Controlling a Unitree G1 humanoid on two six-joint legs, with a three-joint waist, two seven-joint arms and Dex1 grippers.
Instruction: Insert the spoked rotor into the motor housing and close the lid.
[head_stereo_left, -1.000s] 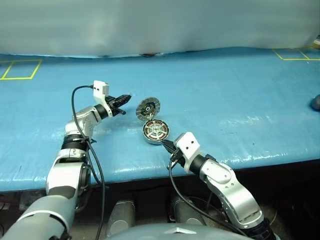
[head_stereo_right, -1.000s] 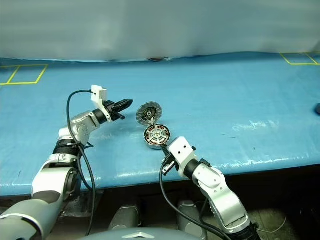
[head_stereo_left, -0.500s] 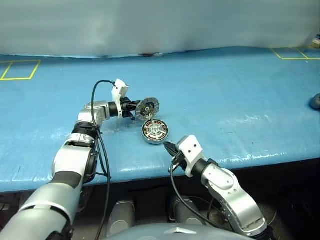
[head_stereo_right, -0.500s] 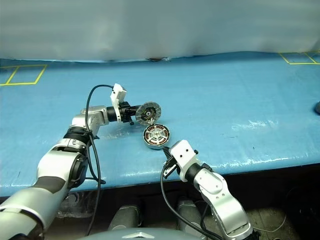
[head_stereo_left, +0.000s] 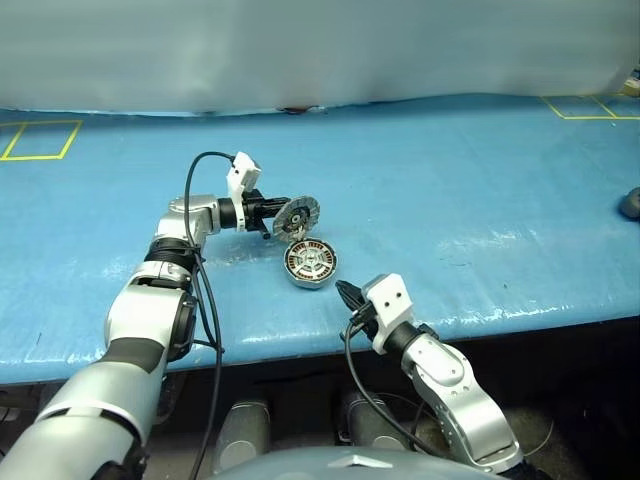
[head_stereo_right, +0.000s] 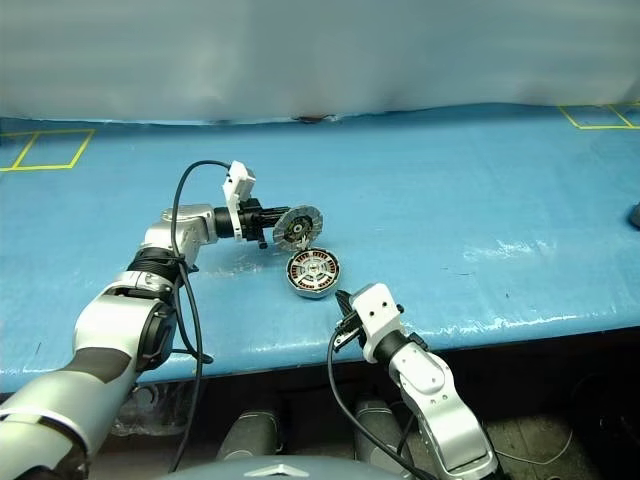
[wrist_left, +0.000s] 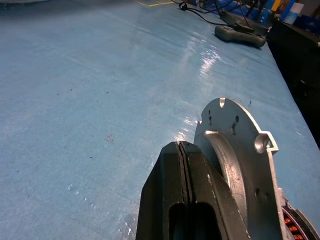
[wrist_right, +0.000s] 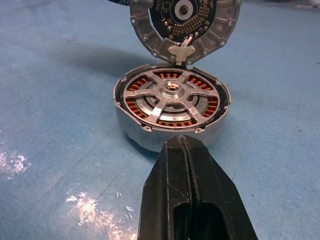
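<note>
Left fingers (wrist_left: 186, 175), pressed together, have swung across to the upright lid (head_stereo_left: 297, 214); right fingers (wrist_right: 186, 165) likewise closed near the motor housing (head_stereo_left: 311, 264).

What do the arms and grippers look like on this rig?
Both arms have silver-grey shells with black joint bands. Each wrist carries a small white camera block. A loose black cable loops from each block back along the arm. The left gripper and right gripper each have two matte black fingers. No markings are legible.
</note>
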